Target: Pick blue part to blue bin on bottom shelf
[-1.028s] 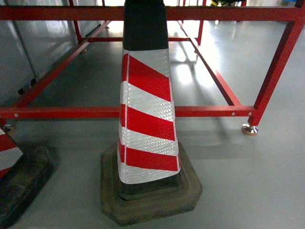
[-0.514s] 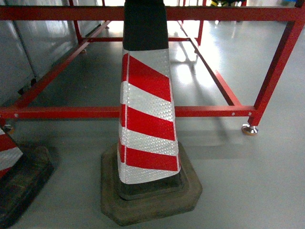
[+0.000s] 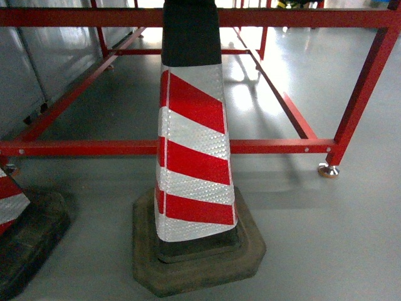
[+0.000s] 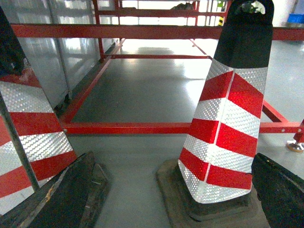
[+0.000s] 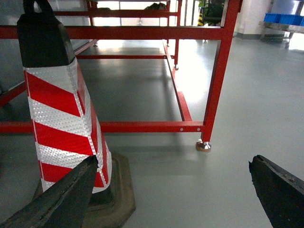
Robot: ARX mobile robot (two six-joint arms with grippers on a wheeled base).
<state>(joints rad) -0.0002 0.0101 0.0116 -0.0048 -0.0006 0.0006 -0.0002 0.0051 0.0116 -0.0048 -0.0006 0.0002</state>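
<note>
Nothing has shifted since a second ago: we face a striped cone [image 3: 194,157] before a red frame [image 3: 282,146]. Both our left gripper [image 4: 173,199] and right gripper [image 5: 173,194] hang wide apart, empty. Distant blue bins [image 5: 285,18] in view; no blue part visible.

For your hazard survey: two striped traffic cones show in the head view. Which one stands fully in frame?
The centre cone, base and stripes visible; the other cone is cut off at the lower-left edge.

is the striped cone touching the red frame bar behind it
Cannot tell. In the head view the cone overlaps the low red frame bar, hiding any gap. The right wrist view suggests the bar passes behind, but the cone covers the meeting point.
</note>
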